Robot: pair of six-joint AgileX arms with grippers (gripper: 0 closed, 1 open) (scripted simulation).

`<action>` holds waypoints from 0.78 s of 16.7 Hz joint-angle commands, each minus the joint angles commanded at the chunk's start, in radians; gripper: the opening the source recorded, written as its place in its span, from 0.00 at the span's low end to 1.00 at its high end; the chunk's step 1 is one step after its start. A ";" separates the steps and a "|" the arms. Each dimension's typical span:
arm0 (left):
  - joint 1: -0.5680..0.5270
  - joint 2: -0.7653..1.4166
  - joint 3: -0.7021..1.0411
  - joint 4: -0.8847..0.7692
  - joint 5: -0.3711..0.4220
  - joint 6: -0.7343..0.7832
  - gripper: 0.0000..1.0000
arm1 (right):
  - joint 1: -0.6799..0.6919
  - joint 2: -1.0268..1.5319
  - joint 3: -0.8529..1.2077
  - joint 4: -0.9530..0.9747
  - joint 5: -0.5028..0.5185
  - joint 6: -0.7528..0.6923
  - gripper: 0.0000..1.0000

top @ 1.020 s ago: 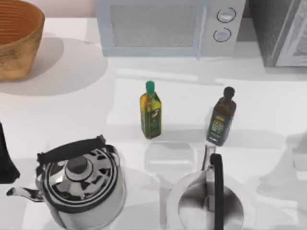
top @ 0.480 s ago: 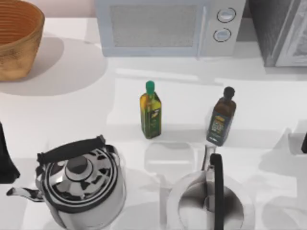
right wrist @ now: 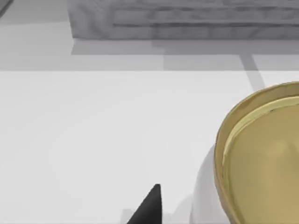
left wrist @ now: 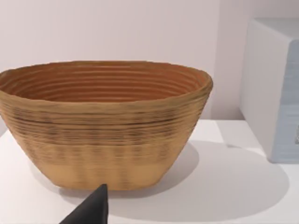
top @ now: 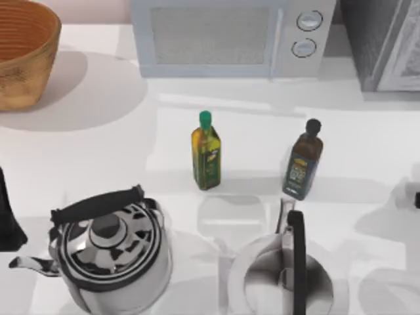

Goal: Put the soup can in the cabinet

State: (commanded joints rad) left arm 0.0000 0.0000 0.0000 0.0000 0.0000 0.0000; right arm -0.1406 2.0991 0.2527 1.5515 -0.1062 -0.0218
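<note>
- Along the near edge of the counter (top: 98,144), the striped kettle (top: 108,246) and the plain kettle (top: 285,275) are found exactly where they stood a second ago.
- The left arm (top: 6,220) is kept parked at the counter's left edge. The left gripper (left wrist: 91,210) is pointed towards the basket (left wrist: 103,121), and whether it is spread or pressed together cannot be told.
- At the counter's right edge a dark sliver of the right arm (top: 417,199) is seen. It was absent a second ago and larger half a second ago, and the shadows there have shifted, so motion on that side is inferred.
- The soup can (right wrist: 261,154) is shown upright on the counter, just beside the right gripper (right wrist: 148,205). No contact is seen, and the gripper's state cannot be told.
- Mid-counter, the green-capped bottle (top: 206,152) and the dark bottle (top: 303,161) have not been disturbed.
- At the far edge stands the microwave (top: 230,36), and the cabinet (top: 377,39) is at the far right corner.
- Bare counter lies between the can and the cabinet.
- The approach is judged under way, with grasping and carrying yet to be done.
</note>
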 joint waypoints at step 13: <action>0.000 0.000 0.000 0.000 0.000 0.000 1.00 | 0.000 0.000 0.000 0.000 0.000 0.000 0.00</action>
State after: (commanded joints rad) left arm 0.0000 0.0000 0.0000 0.0000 0.0000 0.0000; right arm -0.1406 2.0991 0.2527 1.5515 -0.1062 -0.0218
